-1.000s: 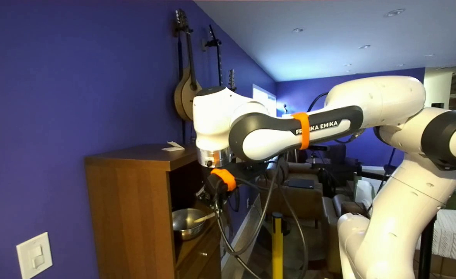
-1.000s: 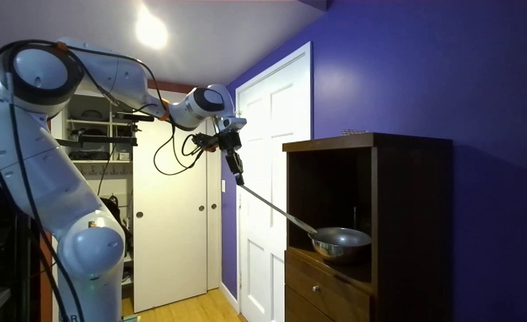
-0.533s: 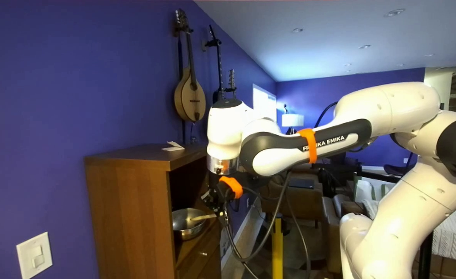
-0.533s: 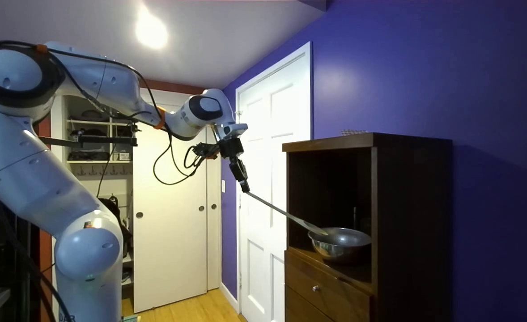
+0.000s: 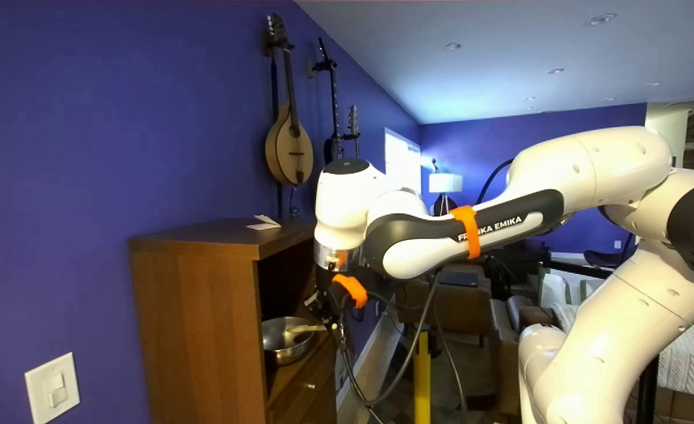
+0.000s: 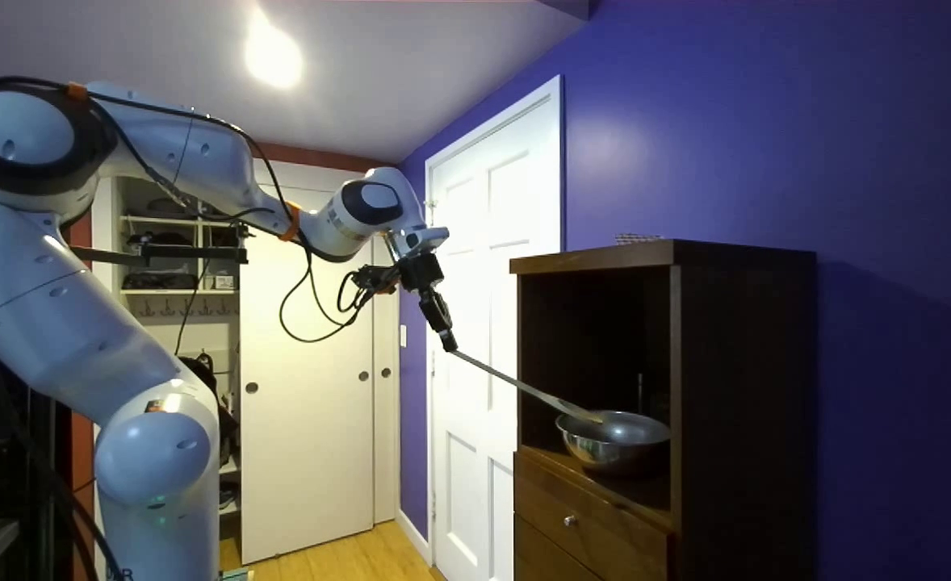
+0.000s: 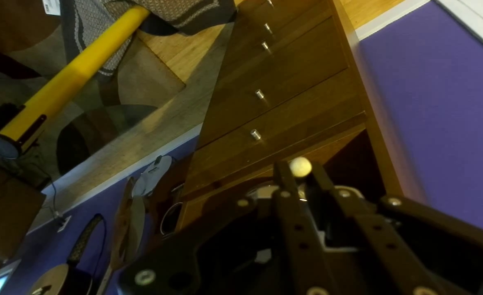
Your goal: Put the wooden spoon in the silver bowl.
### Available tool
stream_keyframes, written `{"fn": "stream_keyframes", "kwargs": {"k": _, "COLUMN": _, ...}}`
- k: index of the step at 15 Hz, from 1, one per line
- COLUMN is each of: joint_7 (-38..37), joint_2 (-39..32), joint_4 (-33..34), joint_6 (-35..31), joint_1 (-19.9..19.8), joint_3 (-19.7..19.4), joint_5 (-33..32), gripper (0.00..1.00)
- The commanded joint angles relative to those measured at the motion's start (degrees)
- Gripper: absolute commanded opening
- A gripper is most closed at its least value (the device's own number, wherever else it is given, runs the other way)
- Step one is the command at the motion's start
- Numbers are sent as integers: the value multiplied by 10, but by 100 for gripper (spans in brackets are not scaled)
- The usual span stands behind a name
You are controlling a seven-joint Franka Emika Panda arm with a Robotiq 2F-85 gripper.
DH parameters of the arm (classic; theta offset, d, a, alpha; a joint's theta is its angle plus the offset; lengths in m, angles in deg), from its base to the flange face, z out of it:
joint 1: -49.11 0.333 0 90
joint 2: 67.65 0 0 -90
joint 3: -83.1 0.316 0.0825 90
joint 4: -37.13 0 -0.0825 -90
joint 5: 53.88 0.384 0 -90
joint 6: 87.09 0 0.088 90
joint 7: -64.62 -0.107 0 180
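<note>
While gripper point(image 6: 448, 342) clamps wooden spoon point(image 6: 516, 383), scoop end's at silver bowl point(image 6: 613, 453)

Fingers point(image 7: 283, 177) pinched on handle; wrist view shows its round butt end btwn fingertips. Spoon tilts down from gripper, scoop w/in bowl's rim in both exterior views. Can't tell if scoop touches bowl btm, angle's poor. Bowl sits upright in top compt. point(image 6: 572, 323) of brown cabinet point(image 6: 742, 387), above drawers point(image 6: 613, 537).

silver bowl point(image 6: 611, 452): upright; wooden spoon point(image 6: 536, 392): tilted, scoop within rim
</note>
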Motion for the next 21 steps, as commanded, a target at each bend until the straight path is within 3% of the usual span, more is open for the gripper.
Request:
{"fn": "stream_keyframes", "kwargs": {"k": 1, "joint_7": 6, "joint_2": 1, "joint_4": 1, "joint_6": -1, "joint_1": -12, "joint_3": 10, "joint_5": 7, "gripper": 13}}
{"fn": "stream_keyframes", "kwargs": {"k": 2, "joint_7": 6, "joint_2": 1, "joint_4": 1, "joint_6": -1, "joint_1": -12, "joint_3": 10, "joint_5": 7, "gripper": 13}}
{"fn": "stream_keyframes", "kwargs": {"k": 3, "joint_7": 6, "joint_2": 1, "joint_4": 1, "joint_6": -1, "joint_1": -12, "joint_3": 10, "joint_5": 7, "gripper": 3}}
{"fn": "stream_keyframes", "kwargs": {"k": 11, "joint_7": -4, "joint_2": -54, "joint_4": 3, "joint_6": -113, "joint_1": -47, "joint_3": 24, "joint_5": -51, "gripper": 3}}
{"fn": "stream_keyframes", "kwargs": {"k": 21, "joint_7": -1, "joint_2": -124, "joint_4": 1, "joint_6": -179, "joint_1": -66, "joint_3": 13, "joint_5": -87, "gripper": 3}}
